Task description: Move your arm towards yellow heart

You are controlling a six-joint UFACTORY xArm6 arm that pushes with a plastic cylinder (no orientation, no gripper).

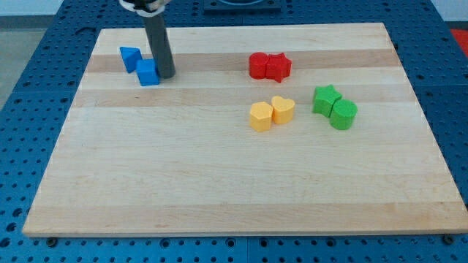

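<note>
The yellow heart [284, 109] lies right of the board's middle, touching a yellow hexagon [259, 116] on its left. My tip [166, 74] is at the board's upper left, touching the right side of a blue cube [148, 73]. The tip is far to the left of and above the yellow heart.
A second blue block [130, 58] lies just up-left of the blue cube. Two red blocks [269, 66] sit together above the yellow pair. A green star [326, 98] and a green cylinder [343, 115] sit to the right. The wooden board [234, 183] ends at blue perforated table.
</note>
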